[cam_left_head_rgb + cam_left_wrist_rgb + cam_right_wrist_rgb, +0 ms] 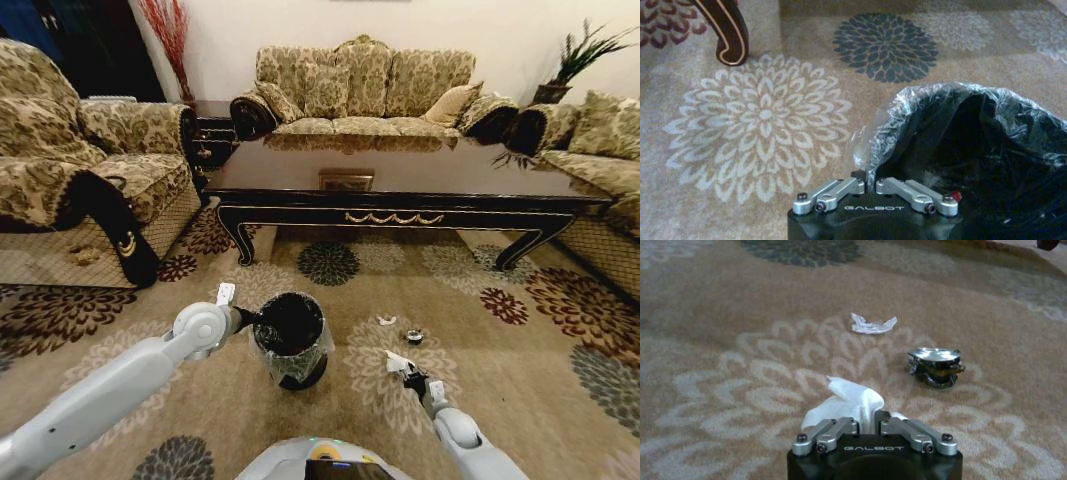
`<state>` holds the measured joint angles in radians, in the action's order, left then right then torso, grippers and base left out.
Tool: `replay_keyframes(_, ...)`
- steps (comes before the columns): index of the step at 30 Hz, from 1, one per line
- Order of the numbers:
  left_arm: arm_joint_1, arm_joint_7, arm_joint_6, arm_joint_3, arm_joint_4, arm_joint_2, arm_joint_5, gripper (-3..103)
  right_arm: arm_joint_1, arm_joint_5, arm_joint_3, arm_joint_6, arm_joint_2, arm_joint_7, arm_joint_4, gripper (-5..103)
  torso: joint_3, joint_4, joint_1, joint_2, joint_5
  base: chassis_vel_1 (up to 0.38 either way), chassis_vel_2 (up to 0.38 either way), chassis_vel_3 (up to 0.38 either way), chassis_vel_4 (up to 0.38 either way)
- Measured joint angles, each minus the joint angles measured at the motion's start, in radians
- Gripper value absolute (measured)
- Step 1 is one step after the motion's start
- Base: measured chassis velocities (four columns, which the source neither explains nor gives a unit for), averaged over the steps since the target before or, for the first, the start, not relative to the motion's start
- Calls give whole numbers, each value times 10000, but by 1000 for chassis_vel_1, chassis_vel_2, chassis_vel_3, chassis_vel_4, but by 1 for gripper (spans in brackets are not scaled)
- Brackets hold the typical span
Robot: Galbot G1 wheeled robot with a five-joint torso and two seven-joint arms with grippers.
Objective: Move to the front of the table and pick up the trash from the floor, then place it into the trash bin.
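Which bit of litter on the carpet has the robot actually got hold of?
The crumpled white paper, pinched in the right tool; the whitish scrap and dark cap lie untouched beyond.

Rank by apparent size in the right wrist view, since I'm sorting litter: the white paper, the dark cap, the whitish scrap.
1. White paper, held by the right gripper; nearest the camera, so inflated.
2. Dark cap.
3. Whitish scrap, close to the cap's size; farther off, so unsure.

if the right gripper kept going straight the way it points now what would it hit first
Probably bare carpet: the right gripper, shut on the crumpled white paper, aims short of the whitish scrap, left of the dark cap, though depth is unclear.
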<state>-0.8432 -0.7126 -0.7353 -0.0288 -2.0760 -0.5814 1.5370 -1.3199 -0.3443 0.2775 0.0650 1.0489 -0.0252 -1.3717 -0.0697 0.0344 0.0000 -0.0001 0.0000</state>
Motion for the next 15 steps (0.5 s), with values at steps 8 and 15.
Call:
replay_keyframes(8, 66, -59, 0, -300, -143, -56, -45, 3, -383, -84, 300, 6, 20, 6, -439, 0, 0, 1, 0, 0, 2, 0, 0, 0, 0)
replay_keyframes(15, 303, -203, 0, -708, -205, -209, -60, 3, -894, -325, 737, 89, -216, -40, -1507, 0, 0, -1, 0, 0, 0, 0, 0, 0, 0)
